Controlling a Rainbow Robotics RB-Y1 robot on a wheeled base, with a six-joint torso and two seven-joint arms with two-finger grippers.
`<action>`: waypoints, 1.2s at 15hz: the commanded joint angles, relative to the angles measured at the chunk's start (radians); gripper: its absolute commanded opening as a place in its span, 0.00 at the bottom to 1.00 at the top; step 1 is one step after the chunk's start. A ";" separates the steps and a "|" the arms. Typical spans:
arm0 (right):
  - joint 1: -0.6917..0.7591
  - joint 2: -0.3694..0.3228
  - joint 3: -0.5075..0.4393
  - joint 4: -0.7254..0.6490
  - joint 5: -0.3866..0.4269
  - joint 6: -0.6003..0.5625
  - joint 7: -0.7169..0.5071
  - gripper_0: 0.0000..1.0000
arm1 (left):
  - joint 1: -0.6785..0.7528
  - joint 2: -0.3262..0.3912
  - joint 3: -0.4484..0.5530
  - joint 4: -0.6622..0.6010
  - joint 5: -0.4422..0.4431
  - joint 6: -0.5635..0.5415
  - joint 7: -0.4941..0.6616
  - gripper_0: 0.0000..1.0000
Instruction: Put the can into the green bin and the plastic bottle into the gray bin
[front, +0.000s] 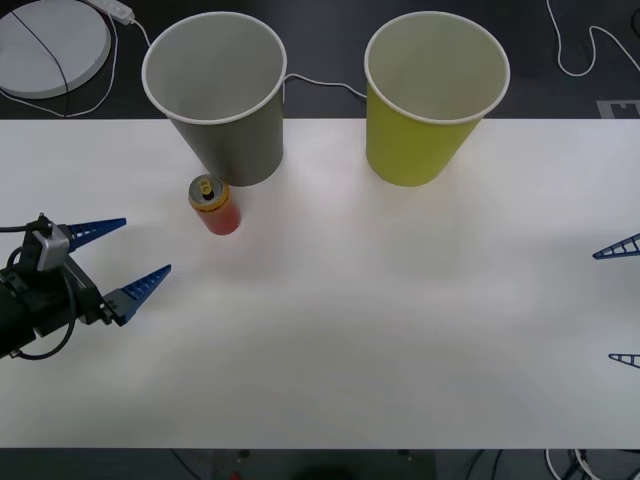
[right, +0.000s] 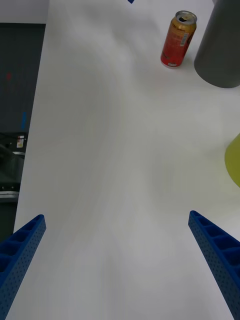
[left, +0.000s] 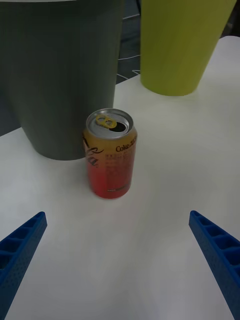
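Can stands upright on the white tabletop, its long axis vertical, just beside the foot of the gray bin and on the side of it facing the robot; whether the two touch I cannot tell. It is red-orange with a gold top, the tab end up and the mouth already opened. From the can, the left hand lies nearer the robot and off toward the tabletop's left edge, its blue fingers spread wide with nothing between them; in its wrist view the can sits centred ahead of the gap. That makes the left arm the nearer one by far. The green bin stands well apart from the can, off to the gray bin's right. The right hand waits at the far right edge, also spread open and empty.
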 joint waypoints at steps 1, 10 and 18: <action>0.000 0.000 0.000 0.000 0.000 0.000 0.000 1.00 | 0.016 -0.047 -0.047 -0.003 0.089 0.122 -0.125 1.00; 0.000 0.000 0.000 0.000 0.000 0.000 0.000 1.00 | 0.033 -0.206 -0.069 0.001 0.160 0.225 -0.218 1.00; 0.000 0.000 0.000 0.000 0.000 0.000 0.000 1.00 | -0.049 -0.297 -0.069 0.118 0.114 0.185 -0.254 1.00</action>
